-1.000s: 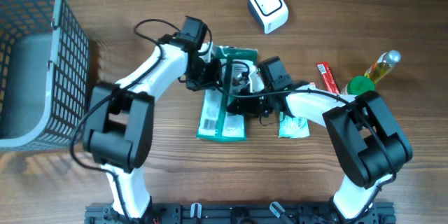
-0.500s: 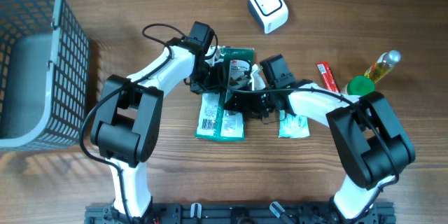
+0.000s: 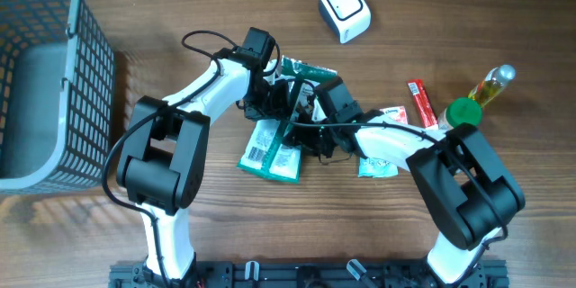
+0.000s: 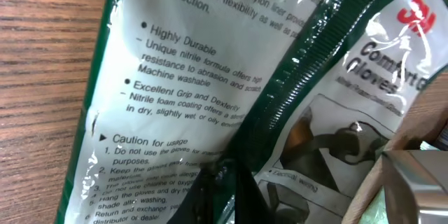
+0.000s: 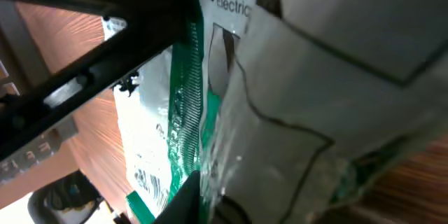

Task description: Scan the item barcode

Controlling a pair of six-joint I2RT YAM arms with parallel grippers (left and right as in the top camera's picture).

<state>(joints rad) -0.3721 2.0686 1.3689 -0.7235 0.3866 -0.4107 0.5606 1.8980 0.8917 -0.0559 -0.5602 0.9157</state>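
Overhead: left tool [image 3: 273,99] clenched on glove packet [image 3: 267,151] (green-white, tilted); right tool [image 3: 306,130] against packet, grip: cannot tell.

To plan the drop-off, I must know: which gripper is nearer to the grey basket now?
Left. The left gripper is right of the basket, at the glove packet. The right gripper is farther right, on the packet's other side.
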